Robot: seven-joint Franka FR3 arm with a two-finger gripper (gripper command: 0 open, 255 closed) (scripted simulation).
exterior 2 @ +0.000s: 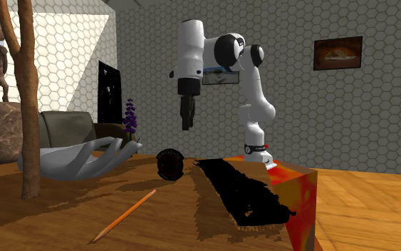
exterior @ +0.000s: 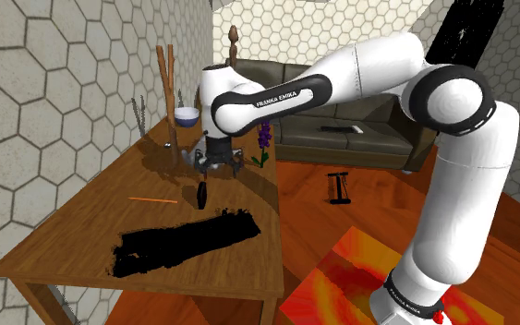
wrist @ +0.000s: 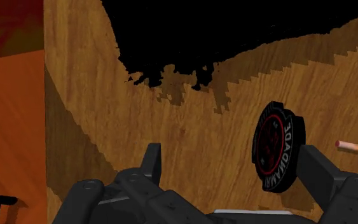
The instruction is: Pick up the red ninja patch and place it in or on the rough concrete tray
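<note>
We judge this the approach: our gripper [wrist: 234, 158] hovers with 2 fingers [wrist: 151, 159] wide and empty over the red-ringed black patch [wrist: 278, 146], standing on edge on the table [exterior: 82, 222] near the black tray [exterior: 188, 242]; next we must lower, centred.

Under the fingers [wrist: 317, 170] we see free air down to the tabletop [exterior: 91, 222]. Between the upright patch [exterior: 201, 194] and the black tray [exterior: 188, 242] the wood is bare, so the way is open. A pencil [exterior: 152, 198] lies flat near the patch, not touching it. Well apart from the tray stand a grey hand-shaped dish [exterior 2: 77, 158], a tall branch [exterior 2: 28, 100] and purple flowers [exterior 2: 130, 114].
</note>
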